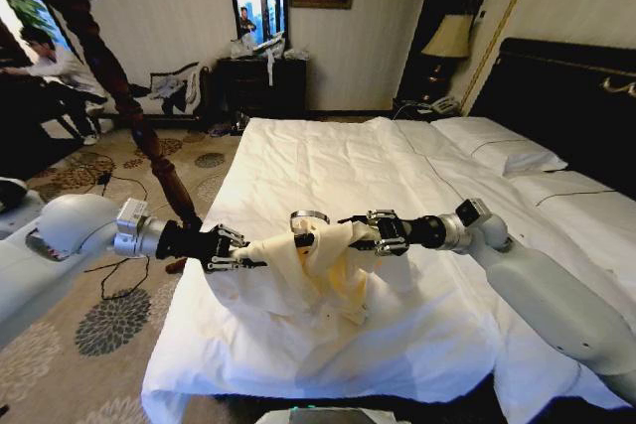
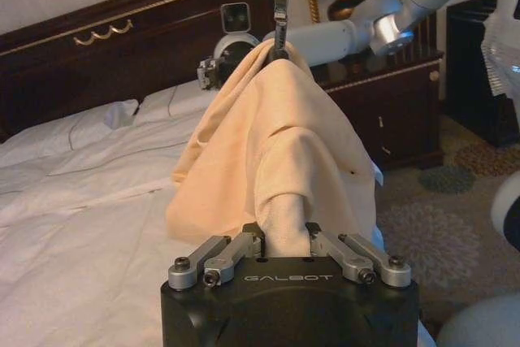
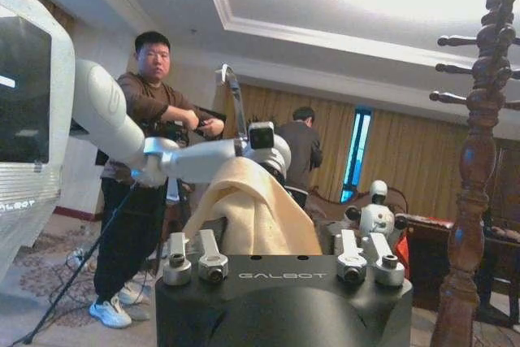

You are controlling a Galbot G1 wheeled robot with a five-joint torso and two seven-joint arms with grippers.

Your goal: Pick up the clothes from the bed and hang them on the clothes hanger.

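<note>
I hold the left gripper (image 1: 231, 248) off the near left side of the bed (image 1: 298, 161), closed on one end of the clothes (image 1: 313, 270); the left wrist view shows the cream cloth bunched between its fingers (image 2: 244, 243). The garment spans between both grippers, lifted, its lower folds sagging to or close to the duvet. At its top the clothes hanger (image 1: 309, 218) shows its silver hook above the cloth; the black frame is covered. The right gripper (image 1: 348, 230) is opening over the middle of the bed, letting go of the cloth.

Step in hand, by my judgement: passing the garment on its hanger from the right gripper to the left. The next move calls for carrying the garment to the coat stand with the left gripper alone.

Containers: none in use. The coat stand (image 1: 149, 136) stands on the carpet left of the bed.
</note>
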